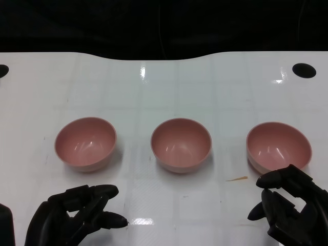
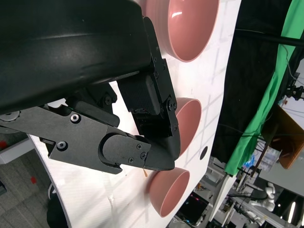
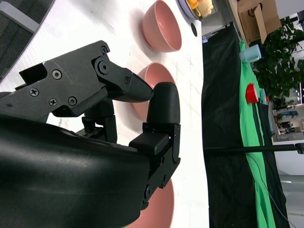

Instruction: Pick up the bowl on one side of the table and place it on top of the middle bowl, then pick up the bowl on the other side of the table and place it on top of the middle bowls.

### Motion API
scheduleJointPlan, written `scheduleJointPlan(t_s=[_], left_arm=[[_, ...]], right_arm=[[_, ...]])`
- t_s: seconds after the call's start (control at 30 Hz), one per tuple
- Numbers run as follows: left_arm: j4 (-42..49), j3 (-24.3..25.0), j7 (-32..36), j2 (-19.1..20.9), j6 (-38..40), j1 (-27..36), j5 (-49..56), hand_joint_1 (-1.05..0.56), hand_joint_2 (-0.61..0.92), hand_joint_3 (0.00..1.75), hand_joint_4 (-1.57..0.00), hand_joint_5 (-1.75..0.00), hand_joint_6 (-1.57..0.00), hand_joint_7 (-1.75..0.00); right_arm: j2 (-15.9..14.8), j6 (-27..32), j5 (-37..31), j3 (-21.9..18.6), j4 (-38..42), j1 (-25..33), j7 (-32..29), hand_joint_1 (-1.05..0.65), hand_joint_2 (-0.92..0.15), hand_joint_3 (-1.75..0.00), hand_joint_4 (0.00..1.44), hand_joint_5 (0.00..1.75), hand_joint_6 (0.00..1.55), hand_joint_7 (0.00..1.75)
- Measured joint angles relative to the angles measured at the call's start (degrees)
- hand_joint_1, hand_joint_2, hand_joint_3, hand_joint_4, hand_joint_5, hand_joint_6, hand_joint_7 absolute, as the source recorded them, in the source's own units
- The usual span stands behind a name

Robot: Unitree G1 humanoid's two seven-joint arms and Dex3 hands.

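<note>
Three pink bowls stand in a row on the white table (image 1: 205, 87): the left bowl (image 1: 86, 143), the middle bowl (image 1: 181, 144) and the right bowl (image 1: 279, 147). All are upright, apart and hold nothing. My left hand (image 1: 77, 215) hovers near the front edge, just before the left bowl, fingers apart and holding nothing. My right hand (image 1: 292, 205) sits just before the right bowl, also with nothing in it. The left wrist view shows the left hand (image 2: 133, 118) with the left bowl (image 2: 192, 23), middle bowl (image 2: 190, 121) and right bowl (image 2: 168, 190) beyond. In the right wrist view the fingers (image 3: 159, 104) partly hide the middle bowl (image 3: 156, 73).
Round black holes (image 1: 304, 70) mark the table's far corners. A small tan sliver (image 1: 237, 179) lies between the middle and right bowls. Black backdrop runs behind the far edge; a green cloth (image 2: 266, 95) hangs beyond it.
</note>
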Motion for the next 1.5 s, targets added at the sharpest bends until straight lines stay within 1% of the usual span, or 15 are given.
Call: scheduleJointPlan(t_s=[0.43,0.57,0.67,0.73,0.87,0.97,1.1,1.13,1.2,1.3,1.4,1.5], left_arm=[[0.39,0.07,0.00,0.00,-0.53,-0.14,0.13,-0.55,0.92,0.12,-1.04,-0.86,-1.34,-0.06],[1.00,0.06,0.00,0.00,-0.96,-0.24,0.15,-0.55,0.92,0.13,-1.03,-0.86,-1.33,-0.06],[1.15,0.02,0.00,0.00,-1.37,-0.31,0.16,-0.55,0.92,0.14,-1.02,-0.86,-1.33,-0.06],[1.17,0.01,-0.01,0.00,-1.41,-0.31,0.15,-0.54,0.92,0.14,-1.02,-0.86,-1.33,-0.05],[1.17,-0.01,-0.01,0.01,-1.41,-0.31,0.15,-0.55,0.92,0.14,-1.02,-0.86,-1.33,-0.05],[1.17,-0.09,-0.01,0.01,-1.41,-0.31,0.15,-0.54,0.92,0.13,-1.02,-0.87,-1.33,-0.06],[1.13,-0.12,-0.01,0.01,-1.41,-0.28,0.14,-0.54,0.92,0.13,-1.02,-0.87,-1.33,-0.06],[1.11,-0.13,-0.01,0.01,-1.41,-0.26,0.14,-0.54,0.92,0.14,-1.01,-0.87,-1.33,-0.06],[0.96,-0.17,-0.01,0.00,-1.40,-0.20,0.12,-0.54,0.92,0.12,-1.02,-0.87,-1.33,-0.06],[0.83,-0.24,-0.01,-0.01,-1.39,-0.18,0.10,-0.53,0.92,0.12,-1.02,-0.87,-1.32,-0.06],[0.82,-0.27,-0.01,-0.02,-1.39,-0.14,0.09,-0.54,0.92,0.12,-1.01,-0.87,-1.32,-0.06],[0.81,-0.27,-0.12,-0.04,-1.40,0.09,0.01,-0.54,0.92,0.14,-1.00,-0.87,-1.32,-0.06]], right_arm=[[0.00,-0.24,-0.04,0.00,0.22,-0.06,0.11,-0.14,-0.66,-0.93,0.59,1.60,0.53,1.47],[-0.16,-2.28,-1.49,0.23,0.47,-0.22,0.17,-0.12,-0.63,-0.94,0.53,1.54,0.49,1.36],[-0.47,-5.11,-3.66,0.78,0.87,-0.39,0.22,-0.11,-0.62,-0.97,0.48,1.51,0.45,1.27],[-1.07,-7.41,-5.67,1.06,1.57,-0.52,0.25,-0.12,-0.59,-0.96,0.47,1.46,0.43,1.18],[-2.57,-11.58,-9.74,1.20,2.77,-0.60,0.09,-0.13,-0.61,-0.87,0.47,1.39,0.42,1.07],[-3.61,-16.01,-14.66,1.65,3.73,-0.65,-0.80,-0.15,-0.68,-0.67,0.49,1.26,0.42,0.94],[-4.63,-20.41,-18.34,2.17,4.82,-0.63,-1.62,-0.17,-0.73,-0.54,0.46,1.19,0.40,0.86],[-4.64,-20.94,-18.65,2.26,4.92,-0.63,-1.71,-0.17,-0.74,-0.52,0.46,1.19,0.40,0.85],[-4.74,-21.37,-20.29,2.44,4.93,-0.63,-2.13,-0.19,-0.75,-0.47,0.41,1.16,0.39,0.82],[-5.39,-21.87,-23.42,2.55,4.66,-0.69,-3.03,-0.22,-0.82,-0.31,0.39,1.10,0.41,0.73],[-6.08,-22.28,-25.48,2.53,3.90,-0.77,-3.60,-0.21,-0.84,-0.23,0.38,1.06,0.40,0.68],[-6.82,-22.33,-27.75,2.52,2.48,-0.78,-4.20,-0.22,-0.83,-0.18,0.36,1.02,0.38,0.64]])
